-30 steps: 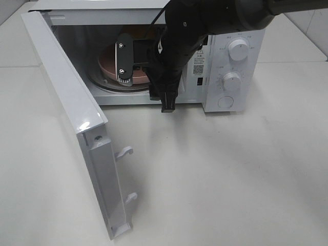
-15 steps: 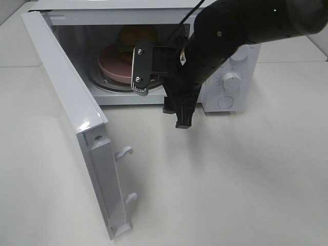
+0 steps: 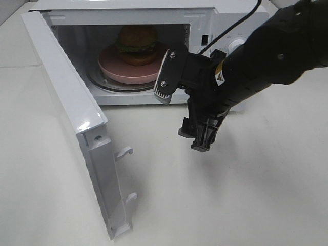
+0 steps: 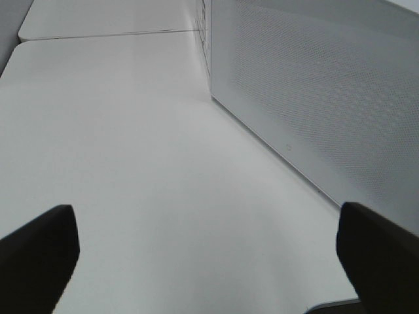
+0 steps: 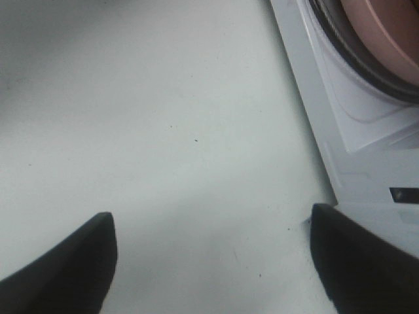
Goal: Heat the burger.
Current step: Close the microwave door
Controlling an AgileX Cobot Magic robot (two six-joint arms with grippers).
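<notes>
The burger (image 3: pixel 137 43), golden bun over dark patty and green filling, sits on a pink plate (image 3: pixel 123 72) on the turntable inside the open microwave (image 3: pixel 128 10). My right gripper (image 3: pixel 182 121) hangs above the table just in front of the oven's opening, right of the plate, open and empty. In the right wrist view its fingertips (image 5: pixel 59 261) stand wide apart over bare table, with the pink plate's edge (image 5: pixel 386 26) at the corner. My left gripper (image 4: pixel 209 261) is open and empty, beside a perforated white panel (image 4: pixel 327 98) of the microwave.
The microwave door (image 3: pixel 66 102) swings out to the left front, its latch hooks (image 3: pixel 124 151) pointing right. The right arm (image 3: pixel 277 56) covers most of the control panel; one knob (image 3: pixel 236 45) peeks out. White table (image 3: pixel 230 205) lies in front.
My right gripper has drawn back out of the microwave toward the right front, still open. The burger and plate stay on the turntable, now in plain view.
</notes>
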